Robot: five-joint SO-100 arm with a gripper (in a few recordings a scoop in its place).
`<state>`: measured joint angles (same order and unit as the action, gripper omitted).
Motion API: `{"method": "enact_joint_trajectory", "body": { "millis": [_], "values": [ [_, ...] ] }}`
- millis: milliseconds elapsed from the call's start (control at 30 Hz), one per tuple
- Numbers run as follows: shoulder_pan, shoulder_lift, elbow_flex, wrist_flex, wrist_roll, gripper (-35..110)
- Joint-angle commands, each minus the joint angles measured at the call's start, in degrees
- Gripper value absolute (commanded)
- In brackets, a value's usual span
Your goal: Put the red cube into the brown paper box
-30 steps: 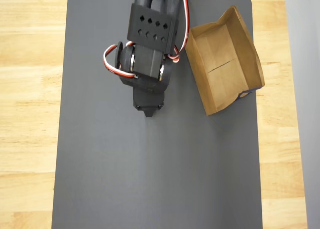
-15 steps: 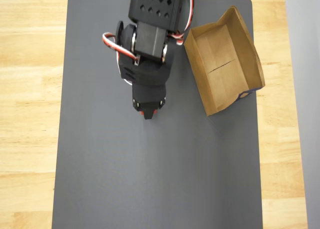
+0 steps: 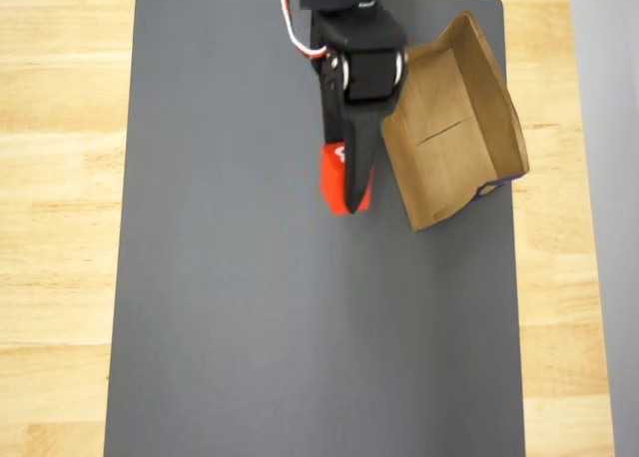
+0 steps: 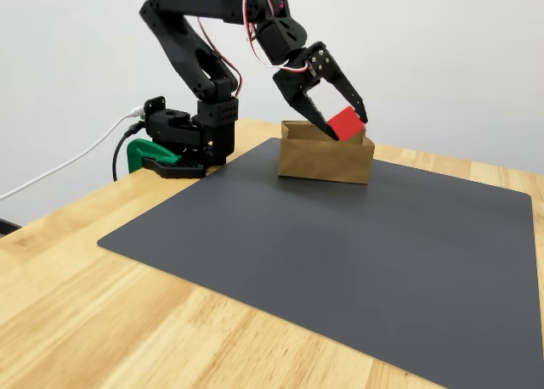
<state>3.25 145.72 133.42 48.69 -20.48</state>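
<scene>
The red cube (image 3: 333,181) (image 4: 344,122) hangs in the air, pinched between the black fingers of my gripper (image 3: 348,200) (image 4: 347,127), which is shut on it. In the overhead view the cube sits just left of the brown paper box (image 3: 449,118), close to its left wall. From the fixed view it hovers level with the top edge of the box (image 4: 327,161), clear of the mat. The box is empty, with a fold line across its floor. One finger covers part of the cube from above.
A dark grey mat (image 3: 300,327) (image 4: 340,253) covers most of the wooden table (image 3: 60,228). The box stands at the mat's right edge in the overhead view. The arm's base (image 4: 183,138) is clamped at the table's far edge.
The gripper was low over the mat's middle, its body hiding the cube. It has since risen and swung right toward the box, carrying the red cube.
</scene>
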Motion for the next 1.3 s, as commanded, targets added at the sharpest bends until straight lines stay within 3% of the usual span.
{"method": "enact_joint_trajectory", "body": {
  "millis": [0,267,700,1033,1267],
  "values": [
    [-4.92,13.36,1.05,5.10,1.58,0],
    [-17.67,19.51,5.36,7.47,5.71,0],
    [-22.68,16.35,12.92,6.06,4.92,0],
    [-22.59,14.77,13.80,6.15,5.98,35],
    [-22.06,15.73,13.80,6.15,5.27,36]
  ]
}}
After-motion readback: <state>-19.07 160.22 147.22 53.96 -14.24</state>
